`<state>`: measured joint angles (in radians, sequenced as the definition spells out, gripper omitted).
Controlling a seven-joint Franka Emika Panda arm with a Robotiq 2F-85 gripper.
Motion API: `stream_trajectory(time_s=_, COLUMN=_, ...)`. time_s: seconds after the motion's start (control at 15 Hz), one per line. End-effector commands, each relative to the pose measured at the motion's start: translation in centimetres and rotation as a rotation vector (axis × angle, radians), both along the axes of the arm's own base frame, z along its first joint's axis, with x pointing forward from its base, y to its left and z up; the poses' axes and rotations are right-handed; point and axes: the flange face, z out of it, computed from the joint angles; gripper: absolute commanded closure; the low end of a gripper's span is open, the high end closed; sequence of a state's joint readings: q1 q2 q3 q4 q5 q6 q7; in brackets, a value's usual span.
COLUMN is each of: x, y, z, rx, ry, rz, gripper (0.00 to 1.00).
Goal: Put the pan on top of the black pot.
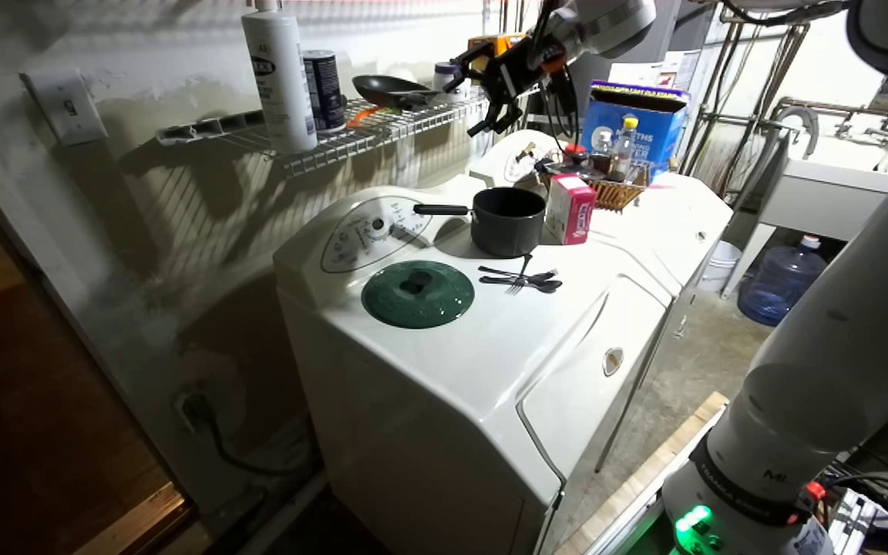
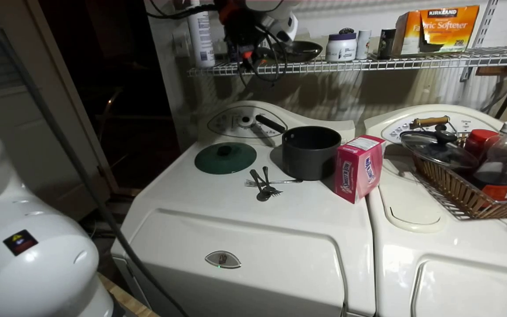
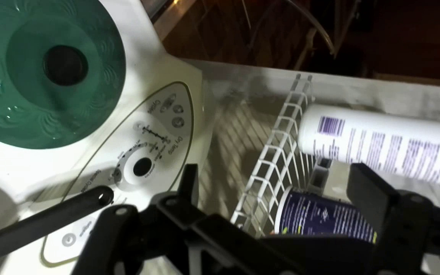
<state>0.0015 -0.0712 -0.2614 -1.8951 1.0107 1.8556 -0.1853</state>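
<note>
Since the pan [image 1: 384, 88] sits on the far shelf [image 2: 350, 65], I reckon I'm pre-grasp, gripper [image 3: 274, 177] spread, empty; next I'd line up on its handle [image 1: 418, 98].

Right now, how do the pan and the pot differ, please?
The pan is shallow, while the pot is deeper, with straight sides. The pan sits up on the shelf; the pot stands lower, on the dryer. Both are dark, round and open at the top.
</note>
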Motion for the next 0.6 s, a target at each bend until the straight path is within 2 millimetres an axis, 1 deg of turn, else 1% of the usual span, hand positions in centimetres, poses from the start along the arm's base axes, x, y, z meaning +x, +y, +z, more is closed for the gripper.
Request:
stream_trajectory(time_s=0.0, x=4.7, y=-3.1, z=-0.8, rx=0.119, ry=0.009, rz=-0.091, gripper=0.00)
stream_trajectory(time_s=0.07, x=2.1, y=-2.0, z=-0.7, rx=0.054, ry=0.001, rz=-0.053, gripper=0.00)
stream_trajectory(time_s=0.2, x=3.5, y=-3.3, z=-1.6, rx=0.077, ry=0.005, rz=-0.085, gripper=0.00)
stream_trajectory(time_s=0.33, x=4.1, y=-3.4, z=-1.8, rx=0.082, ry=0.004, rz=-0.089, gripper=0.00)
stream_trajectory(time_s=0.53, x=4.2, y=-3.2, z=-1.4, rx=0.082, ry=0.001, rz=-0.087, gripper=0.00)
